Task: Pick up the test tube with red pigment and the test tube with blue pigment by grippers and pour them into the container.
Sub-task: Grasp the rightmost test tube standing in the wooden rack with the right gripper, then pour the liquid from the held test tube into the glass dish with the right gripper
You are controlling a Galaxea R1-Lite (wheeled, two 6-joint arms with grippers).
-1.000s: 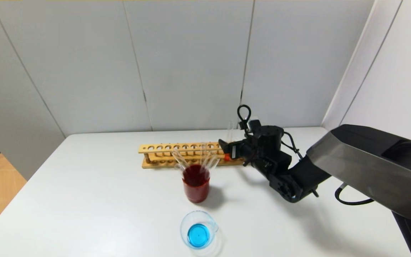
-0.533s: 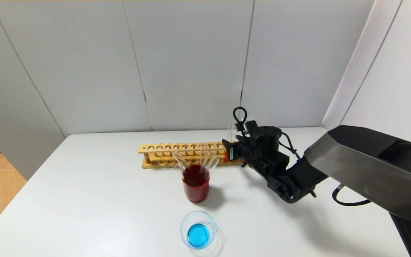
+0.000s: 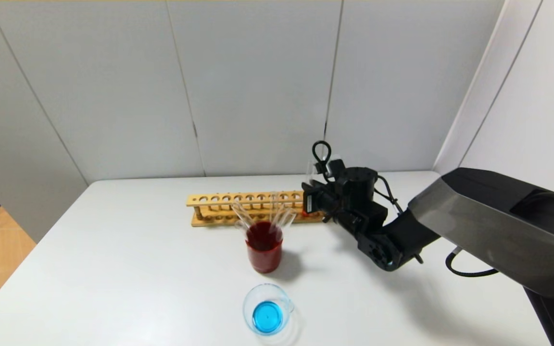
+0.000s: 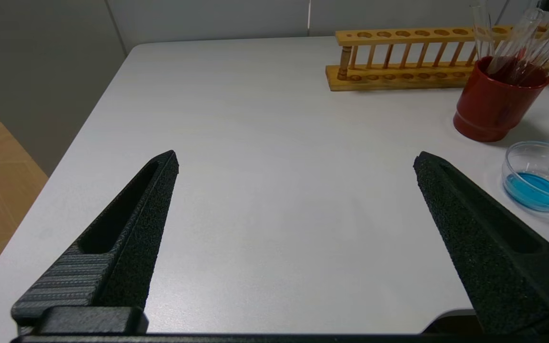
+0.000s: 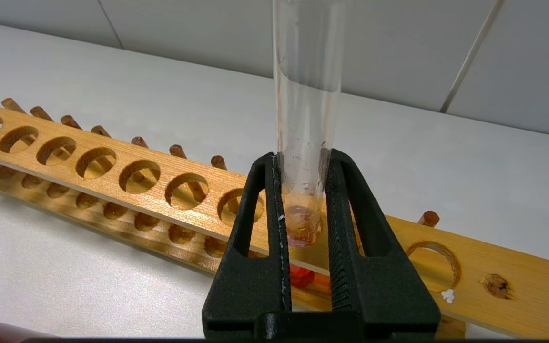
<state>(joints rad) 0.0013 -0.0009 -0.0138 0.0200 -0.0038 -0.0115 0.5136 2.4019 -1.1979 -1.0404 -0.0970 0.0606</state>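
The test tube with red pigment (image 5: 305,109) stands upright in a hole near the right end of the wooden rack (image 5: 112,157). Its red liquid (image 5: 299,276) shows below the rack's top board. My right gripper (image 5: 301,157) is shut on this tube just above the board; in the head view the gripper (image 3: 308,202) is at the rack's right end. The container (image 3: 268,315), a clear glass cup holding blue liquid, sits near the table's front; it also shows in the left wrist view (image 4: 539,183). No tube with blue liquid is visible. My left gripper (image 4: 297,157) is open and empty over the table's left part.
A dark red cup (image 3: 264,250) with several colourless tubes leaning in it stands just in front of the rack (image 3: 245,207), between it and the container. The white table (image 3: 137,269) ends at a wall behind the rack.
My right gripper has moved a little up and farther in at the rack's right end, onto the tube. The tube, cup and container have not moved.
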